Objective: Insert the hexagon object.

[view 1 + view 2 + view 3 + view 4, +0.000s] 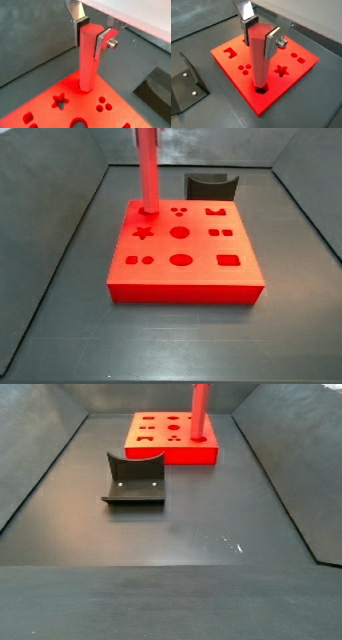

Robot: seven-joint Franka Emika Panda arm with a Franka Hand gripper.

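The floor [160, 534] is occupied by the red block [185, 256] and, near it, the fixture [134, 479]. The rod [258, 60] is stood upright with its lower end just above a corner hole of the block. Its top is clamped by the gripper [260, 35].

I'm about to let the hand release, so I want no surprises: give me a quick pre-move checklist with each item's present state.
1. Hand closed on the hexagon object, fingers on opposite faces: ok.
2. Rod upright over the red block in both side views: ok.
3. Rod's lower end inside a hole near the block's corner, in both wrist views: no, still just above it.
4. Fully seated to depth: no.
5. Hole shape matches hexagon: ok.
6. Fixture apart from block and rod: ok.
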